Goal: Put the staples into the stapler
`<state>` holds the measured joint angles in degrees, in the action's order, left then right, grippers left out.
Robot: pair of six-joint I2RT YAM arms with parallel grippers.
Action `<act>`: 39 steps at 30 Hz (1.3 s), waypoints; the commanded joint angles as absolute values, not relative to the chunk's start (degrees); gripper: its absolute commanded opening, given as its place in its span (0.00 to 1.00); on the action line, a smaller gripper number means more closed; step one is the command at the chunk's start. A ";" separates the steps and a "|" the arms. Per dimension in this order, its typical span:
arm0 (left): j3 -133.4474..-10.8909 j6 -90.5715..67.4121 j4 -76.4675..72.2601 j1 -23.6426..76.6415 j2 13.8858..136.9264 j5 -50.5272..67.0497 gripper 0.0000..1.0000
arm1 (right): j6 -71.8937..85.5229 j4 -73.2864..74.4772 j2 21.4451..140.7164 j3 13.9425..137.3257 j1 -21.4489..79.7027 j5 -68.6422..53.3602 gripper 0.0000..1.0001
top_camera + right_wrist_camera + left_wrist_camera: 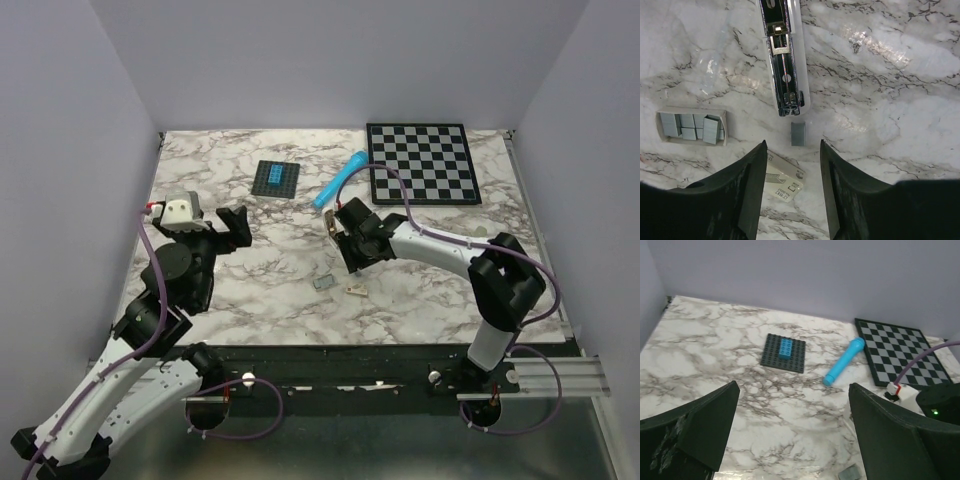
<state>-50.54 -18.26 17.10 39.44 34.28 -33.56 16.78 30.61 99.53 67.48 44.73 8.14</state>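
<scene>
My left claw [236, 226] hangs over the left half of the marble table [250, 300], holding nothing. My right claw [348, 262] points down near the middle, close to a small grey rectangle [324, 283] and a cream scrap [355, 290] lying side by side. Toward the far edge lie a dark studded plate [262, 186] carrying a blue brick [276, 176] and, beside it, a blue cylinder [340, 178]. A checkerboard [420, 163] fills the far right corner.

The top external camera looks down from above and behind the near edge and takes in the whole table [260, 290]. The left wrist camera is raised and faces the far edge; both views share the chessboard [420, 162] and the blue cylinder [340, 178]. The right wrist camera looks straight down, close, at the stapler [785, 55].
</scene>
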 commanded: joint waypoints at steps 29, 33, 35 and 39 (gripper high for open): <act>-39.73 -13.54 13.18 27.16 28.74 -30.15 0.95 | 16.79 30.59 109.07 70.49 44.21 8.17 0.35; -39.64 -13.80 13.09 26.81 28.83 -29.53 0.95 | 16.87 30.59 109.16 70.14 44.21 9.05 0.30; -39.64 -13.89 13.01 26.63 28.74 -29.36 0.95 | 16.79 30.67 108.81 69.87 44.21 9.14 0.25; -39.64 -13.97 13.09 26.37 28.74 -29.00 0.95 | 16.87 30.67 106.79 68.38 44.21 9.05 0.20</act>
<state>-40.32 -13.43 13.78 26.92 28.69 -30.74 16.91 31.20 107.26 70.22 44.51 7.77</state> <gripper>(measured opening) 0.951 0.221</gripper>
